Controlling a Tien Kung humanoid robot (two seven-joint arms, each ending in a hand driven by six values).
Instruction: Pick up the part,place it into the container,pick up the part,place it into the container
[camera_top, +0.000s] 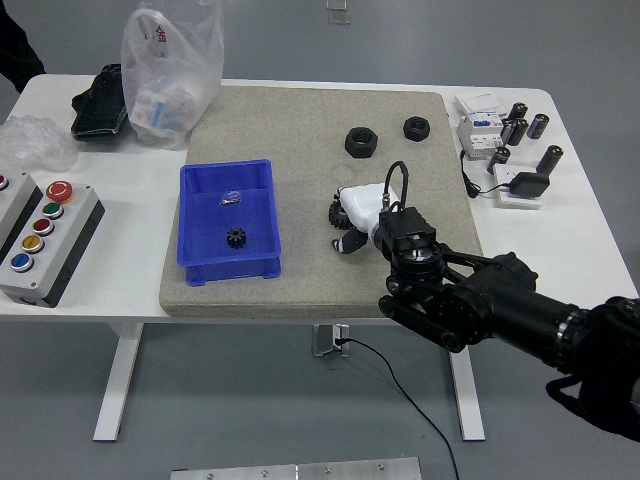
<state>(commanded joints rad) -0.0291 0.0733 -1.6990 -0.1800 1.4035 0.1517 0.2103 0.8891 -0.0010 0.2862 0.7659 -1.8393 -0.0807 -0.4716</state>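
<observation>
Mat (300, 270), grey, covers the middle of the white table (560, 250) and serves as reference for everything below. Bin (228, 222), blue, sits on the mat's left part; inside it lies one small black gear (237, 238) near the middle and a small clear bag (231, 198) nearer the far wall. Right hand (357, 215), white with black fingertips, is on the mat just right of the bin, at the end of a black arm (480, 300) that enters from the lower right corner. Its fingers curl down around a second gear (337, 211), dark and toothed, whose left edge shows at the hand's left side; the hand hides most of the part, so I cannot tell whether the gear rests on the mat or is lifted off it. Two black nuts lie toward the mat's far right: a larger one (361, 141) and a smaller one (416, 127) beyond it. Off the mat to the right are a white module (478, 131), several dark cylinders (526, 126) and a black adapter (529, 185). Off the mat to the left stand a button box (40, 238), a plastic bag (165, 70) and a black object (100, 102).
</observation>
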